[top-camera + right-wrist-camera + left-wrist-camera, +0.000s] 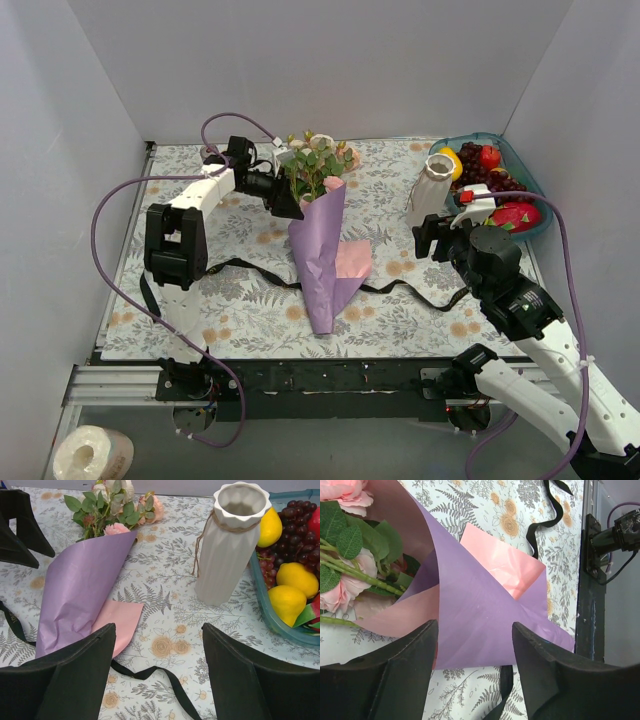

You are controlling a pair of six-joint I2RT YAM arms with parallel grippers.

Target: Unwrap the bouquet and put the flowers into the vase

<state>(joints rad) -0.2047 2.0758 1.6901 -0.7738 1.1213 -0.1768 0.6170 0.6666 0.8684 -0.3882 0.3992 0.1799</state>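
Observation:
The bouquet's purple paper cone [325, 255] lies mid-table with a pink flap folded out. The flowers [315, 165] stick out of its far end: pink and white roses with green leaves [350, 555]. A black ribbon [240, 265] lies loose across the cloth under the cone. My left gripper [288, 203] is at the cone's upper left edge, open. In the left wrist view the paper [480, 610] sits just beyond its jaws, ungripped. The ribbed white vase [432, 190] stands upright at the right. My right gripper [428, 240] hovers open in front of the vase [232, 545], above the ribbon [150, 672].
A teal fruit bowl [535, 195] with lemons, grapes and red fruit stands at the back right, close beside the vase. White walls close in the table on three sides. A roll of paper [92, 455] lies off the table at the lower left.

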